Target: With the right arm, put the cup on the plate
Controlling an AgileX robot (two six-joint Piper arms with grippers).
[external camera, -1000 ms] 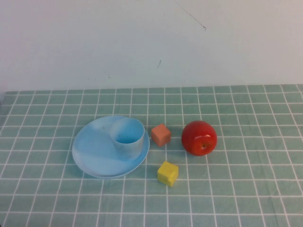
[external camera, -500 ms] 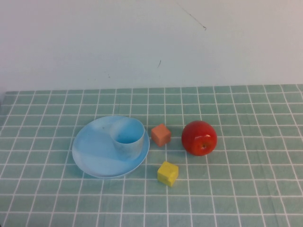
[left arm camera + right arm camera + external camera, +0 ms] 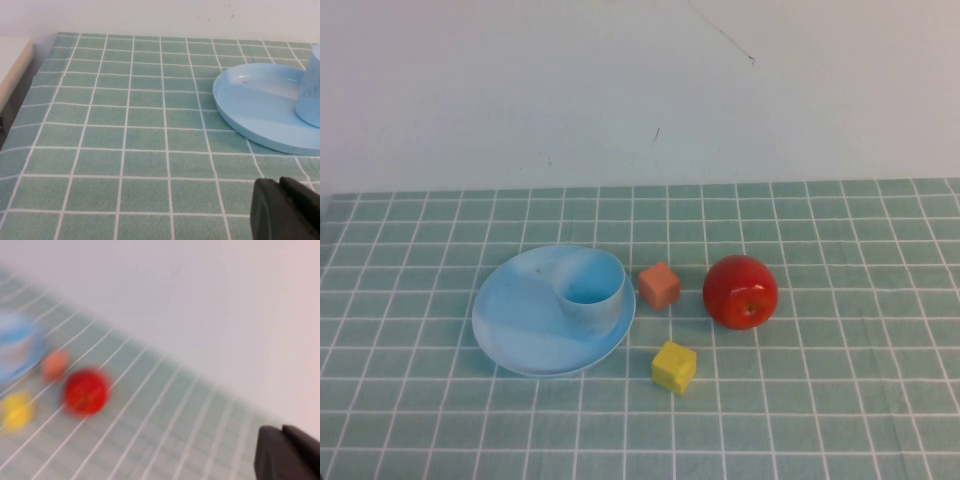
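My left gripper hovered well up, away from the plate; its 2 fingers were pressed together, holding nothing. My right gripper hung well beyond the apple, its 2 fingers likewise closed and empty. The yellow cube sat nearest, just off the plate's rim. The cup stood upright on the plate, by the orange cube.

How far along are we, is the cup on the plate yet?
Looks done: the cup stands upright on the right side of the plate. Nothing is in hand: neither arm appears in the high view. The left gripper and right gripper show only in their wrist views, away from the cup. Nothing obvious remains.
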